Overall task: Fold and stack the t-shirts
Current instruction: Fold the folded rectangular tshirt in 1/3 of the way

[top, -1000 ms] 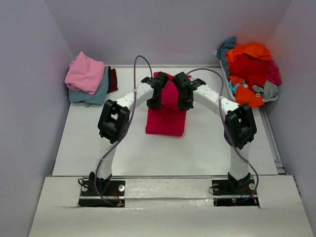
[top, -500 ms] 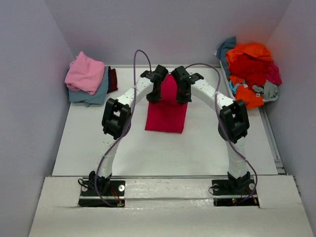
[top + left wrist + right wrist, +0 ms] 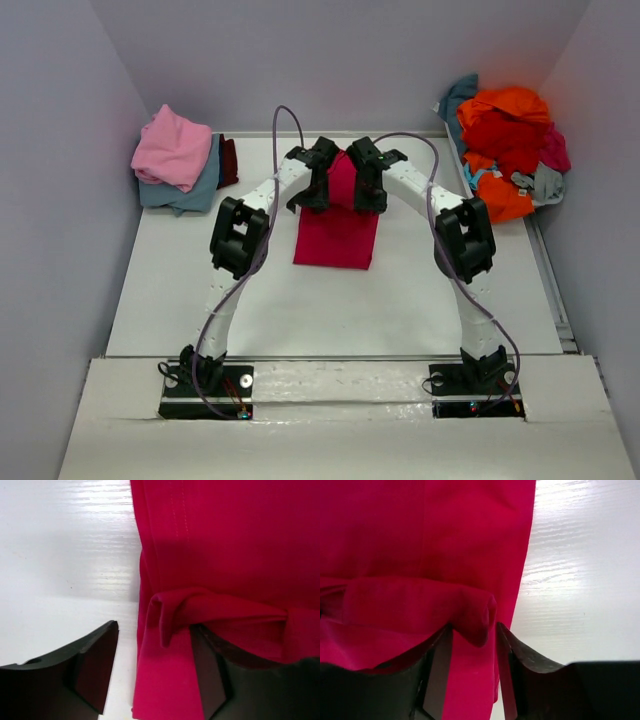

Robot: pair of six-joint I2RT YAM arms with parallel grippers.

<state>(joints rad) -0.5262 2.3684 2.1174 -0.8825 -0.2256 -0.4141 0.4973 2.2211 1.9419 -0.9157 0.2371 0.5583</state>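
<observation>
Matt cloth, glossy tabletop
The magenta-red cloth t-shirt [image 3: 225, 540] looks soft and matt; the white table [image 3: 65, 555] shines, faintly grained; black gripper fingers [image 3: 95, 670] look smooth plastic.

Folded tee [image 3: 336, 240] ctr table [image 3: 300, 310], stack [image 3: 176, 152] far L, pile [image 3: 505, 135] far R

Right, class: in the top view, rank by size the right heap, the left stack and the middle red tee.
1. right heap
2. left stack and middle red tee: too alike to rank
</observation>
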